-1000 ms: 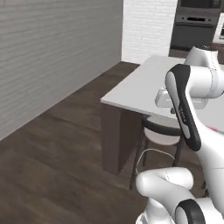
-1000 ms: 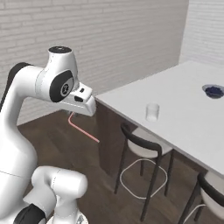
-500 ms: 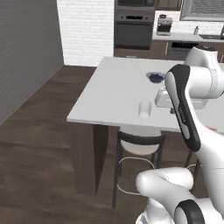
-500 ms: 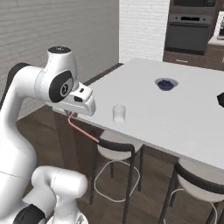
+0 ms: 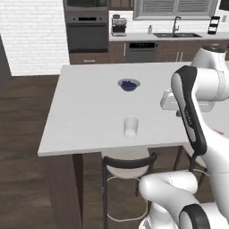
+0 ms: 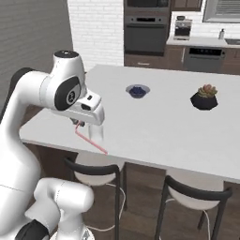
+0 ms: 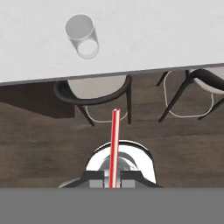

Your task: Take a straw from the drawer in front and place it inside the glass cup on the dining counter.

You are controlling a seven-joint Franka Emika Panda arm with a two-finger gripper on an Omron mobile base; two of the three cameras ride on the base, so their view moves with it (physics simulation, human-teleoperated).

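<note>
Pinkish-red straw (image 7: 115,144): likely light, thin, slippery, easily crushed; pinched at one end in closed gripper (image 7: 113,178). Clear glass cup (image 7: 82,36): fragile, upright on counter (image 7: 144,30).

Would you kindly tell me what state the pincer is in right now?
Pincer: closed on the straw, which sticks out ahead of it, short of the glass cup on the dining counter.

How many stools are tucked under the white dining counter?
2 dark-framed stools with pale seats: one below the clear glass cup, another further right. More may be hidden beyond the white slab counter.
</note>
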